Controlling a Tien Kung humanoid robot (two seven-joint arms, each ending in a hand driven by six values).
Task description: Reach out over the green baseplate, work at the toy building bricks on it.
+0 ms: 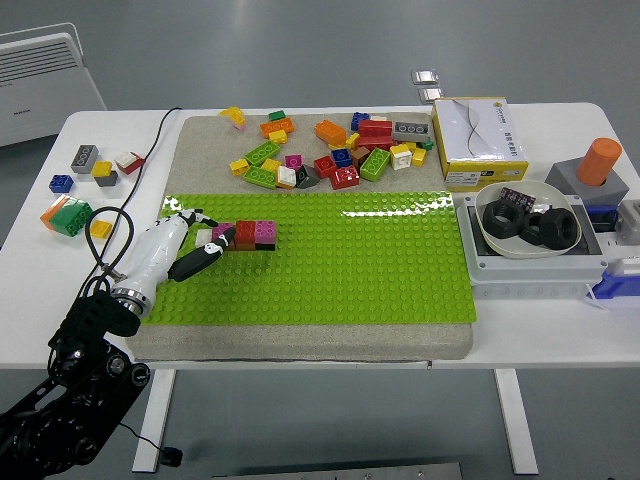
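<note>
The green baseplate (340, 260) lies on a grey mat in the middle of the table. Near its left end stands a short row of joined bricks (245, 234): white, magenta, red, magenta over black. My left hand (204, 238), white with dark fingertips, reaches in from the lower left over the plate's left edge. Its fingers are spread and hold nothing. The thumb (198, 260) reaches to the left magenta brick, just past the row's white end, and the other fingertips (192, 215) sit just above it. The right arm is out of sight.
A pile of loose bricks (330, 150) lies on the mat behind the plate. A few more bricks (70, 200) sit at the table's left, one of them blue (60, 183). On the right are a yellow-and-white box (478, 140), a bowl of black rings (528, 222) and an orange cylinder (598, 160).
</note>
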